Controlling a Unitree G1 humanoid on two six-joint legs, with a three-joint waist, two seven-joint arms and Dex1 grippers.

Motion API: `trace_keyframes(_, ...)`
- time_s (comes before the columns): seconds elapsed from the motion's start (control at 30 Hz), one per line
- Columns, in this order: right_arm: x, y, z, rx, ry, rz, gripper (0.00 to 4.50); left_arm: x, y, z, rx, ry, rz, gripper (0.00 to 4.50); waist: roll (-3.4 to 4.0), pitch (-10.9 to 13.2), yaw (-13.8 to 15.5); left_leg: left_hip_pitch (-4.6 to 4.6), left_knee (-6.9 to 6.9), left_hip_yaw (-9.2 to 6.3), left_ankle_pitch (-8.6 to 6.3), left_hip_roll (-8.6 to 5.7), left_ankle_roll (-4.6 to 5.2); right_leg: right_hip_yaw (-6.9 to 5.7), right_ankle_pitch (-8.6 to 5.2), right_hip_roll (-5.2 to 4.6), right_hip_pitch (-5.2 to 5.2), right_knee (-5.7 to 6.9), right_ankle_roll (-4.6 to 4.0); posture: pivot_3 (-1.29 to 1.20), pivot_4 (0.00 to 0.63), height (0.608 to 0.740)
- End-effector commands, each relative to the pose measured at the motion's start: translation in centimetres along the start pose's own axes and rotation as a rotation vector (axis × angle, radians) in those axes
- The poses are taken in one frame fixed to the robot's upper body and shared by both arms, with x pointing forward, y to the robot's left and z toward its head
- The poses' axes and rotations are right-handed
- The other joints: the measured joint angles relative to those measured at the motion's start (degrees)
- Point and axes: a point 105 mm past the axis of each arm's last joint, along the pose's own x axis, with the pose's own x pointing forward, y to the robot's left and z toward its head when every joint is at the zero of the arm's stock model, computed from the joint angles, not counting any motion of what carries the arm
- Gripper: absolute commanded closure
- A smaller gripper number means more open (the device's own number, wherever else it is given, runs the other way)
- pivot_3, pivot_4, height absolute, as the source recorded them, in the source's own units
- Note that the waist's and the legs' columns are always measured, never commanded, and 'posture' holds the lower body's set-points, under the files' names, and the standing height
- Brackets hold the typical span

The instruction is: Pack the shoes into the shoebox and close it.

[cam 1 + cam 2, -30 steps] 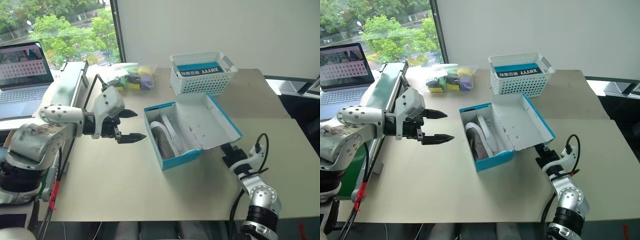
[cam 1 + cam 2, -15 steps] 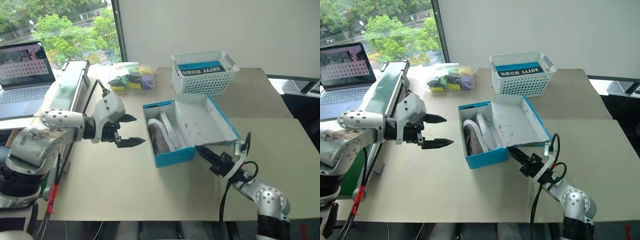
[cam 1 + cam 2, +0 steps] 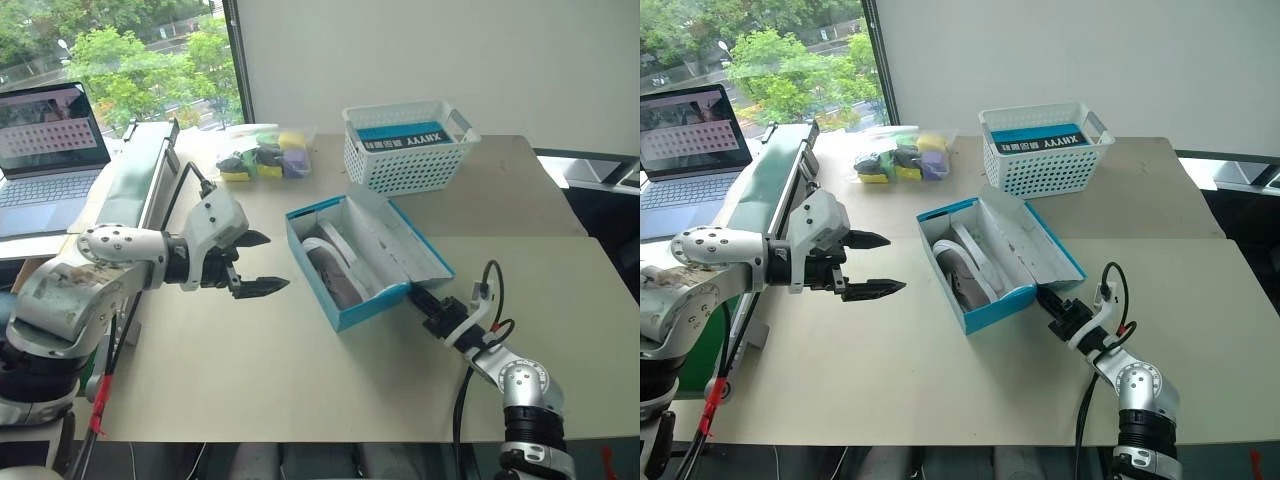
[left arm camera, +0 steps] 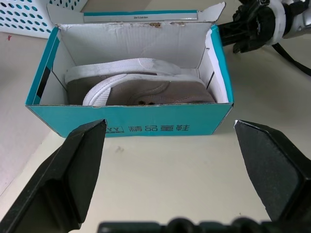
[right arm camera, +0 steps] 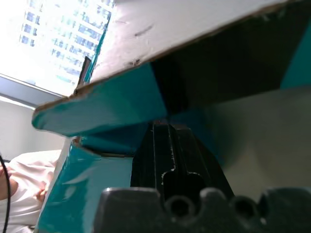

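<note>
Beyond my reach a white basket with a blue card inside stands at the table's far edge, a bag of small items beside it, and a laptop sits open off to my left.

Bright blue cardboard shoebox with white inner faces, set at an angle mid-table, hinged lid raised and half open, grey-brown shoes with white straps and pale soles lying on their sides inside

Silver-white arms (black cables), black-fingered pincers.
</note>
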Motion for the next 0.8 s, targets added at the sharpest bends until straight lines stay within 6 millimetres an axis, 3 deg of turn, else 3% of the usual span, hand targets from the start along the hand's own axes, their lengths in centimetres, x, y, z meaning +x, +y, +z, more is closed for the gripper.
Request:
trace_keyframes(0.03, 0.9, -1.6, -1.0, -0.062, 0.031, -0.098, 4.44, -0.8, 0.0, 1.2, 0.048, -0.017, 0.018, 0.00, -0.08, -0.1, 0.0, 0.05, 0.01, 0.00, 0.00, 0.00, 0.00, 0.00, 0.00, 0.00, 0.05, 0.00, 0.00, 0.00, 0.150, 0.740)
trace_keyframes(0.23, 2.8, -1.7, 0.2, -0.140, -0.003, -0.112, 4.44, -0.9, 0.0, 1.2, 0.049, -0.014, 0.019, 0.00, -0.22, -0.1, -0.5, 0.22, 0.04, -0.02, 0.09, 0.01, 0.00, 0.00, 0.08, 0.03, 0.20, 0.03, -0.03, 0.00, 0.150, 0.740)
trace_keyframes(0.37, 3.7, -2.3, 3.3, -0.222, -0.078, -0.169, 4.44, -0.8, -0.1, 1.3, 0.052, -0.015, 0.015, 0.00, -0.21, -0.1, -0.7, 0.26, 0.07, -0.02, 0.10, 0.00, 0.00, 0.01, 0.11, 0.02, 0.26, 0.03, -0.03, 0.00, 0.150, 0.740)
trace_keyframes(0.57, 3.6, -2.1, 5.7, -0.248, -0.149, -0.144, 4.44, -0.8, -0.1, 1.0, 0.064, -0.003, 0.020, 0.00, -0.15, -0.1, -0.3, -0.07, 0.06, -0.05, 0.09, -0.02, 0.01, -0.01, 0.10, -0.01, -0.02, 0.05, -0.01, 0.00, 0.150, 0.740)
trace_keyframes(0.8, 2.5, 2.0, 9.0, -0.225, -0.311, 0.072, 4.44, -0.7, -0.2, 1.0, 0.059, -0.004, 0.015, 0.00, 0.29, 0.2, 0.0, -0.15, 0.06, -0.04, 0.08, -0.02, 0.02, -0.01, 0.10, -0.03, -0.08, 0.02, 0.00, 0.00, 0.150, 0.740)
